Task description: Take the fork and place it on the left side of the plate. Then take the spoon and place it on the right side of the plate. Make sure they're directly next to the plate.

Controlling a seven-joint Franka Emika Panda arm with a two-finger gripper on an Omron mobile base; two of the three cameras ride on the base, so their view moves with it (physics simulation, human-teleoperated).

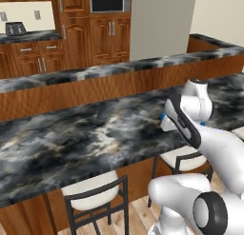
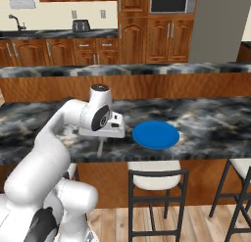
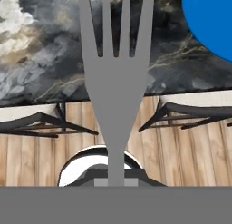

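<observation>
The fork (image 3: 116, 78) stands large in the middle of the hand view, tines pointing up, its handle running down between my fingertips. My gripper (image 2: 101, 137) is shut on the fork (image 2: 100, 149), held above the front edge of the dark marble counter, a little left of the blue plate (image 2: 156, 134). The plate (image 3: 212, 19) also fills the upper right corner of the hand view. A sliver of blue plate (image 1: 163, 117) peeks out behind my arm in the left base view. The spoon is out of view.
The marble counter (image 2: 211, 123) has a raised ledge (image 2: 171, 69) behind it. White-seated stools (image 2: 154, 170) stand under its front edge, with another stool (image 1: 90, 189) in the left base view. Wooden floor lies below.
</observation>
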